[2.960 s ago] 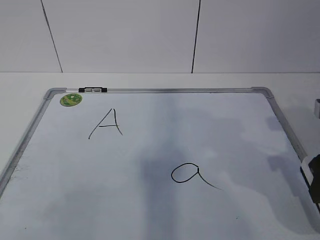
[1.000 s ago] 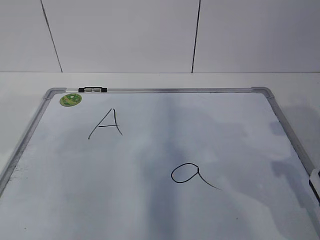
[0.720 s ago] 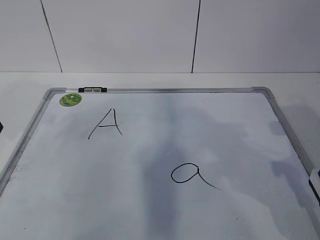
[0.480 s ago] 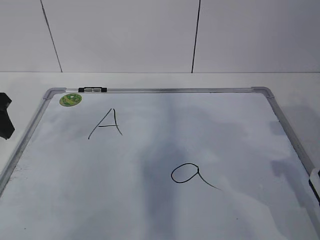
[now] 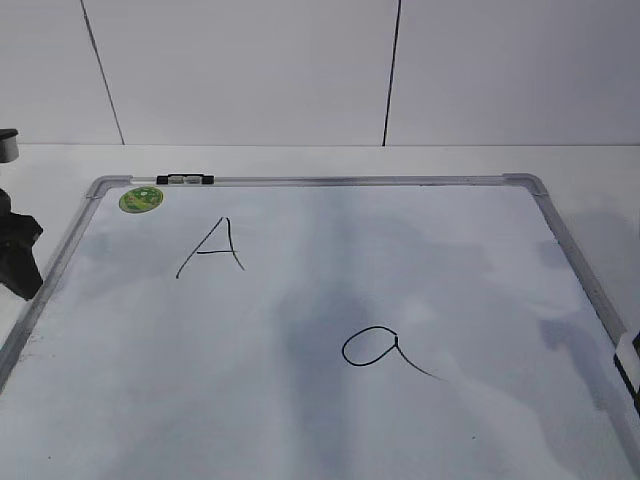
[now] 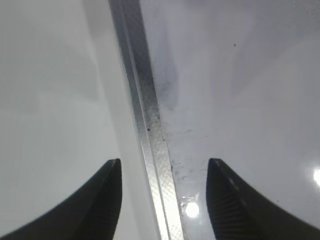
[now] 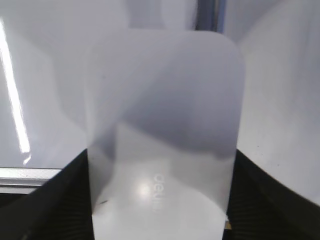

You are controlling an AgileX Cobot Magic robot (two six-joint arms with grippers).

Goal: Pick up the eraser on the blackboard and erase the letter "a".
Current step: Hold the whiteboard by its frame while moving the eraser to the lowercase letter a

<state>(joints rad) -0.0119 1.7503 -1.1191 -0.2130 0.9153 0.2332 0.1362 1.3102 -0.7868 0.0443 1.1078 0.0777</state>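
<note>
Between the right claw's (image 7: 160,200) fingers, the eraser (image 7: 162,130).

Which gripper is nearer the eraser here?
Right. The right gripper has a finger on each side of the eraser. The left gripper hangs open over the blackboard frame's opposite edge.

1 blackboard (image 5: 560,240), 2 letters, 1 eraser (image 7: 162,140), 2 grippers.

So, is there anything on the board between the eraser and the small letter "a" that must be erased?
Nothing visible. The eraser sits between the right gripper's fingers at the blackboard's right edge, and the letter "a" lies near the middle. The surface between them is bare; the capital "A" is far to the left.
</note>
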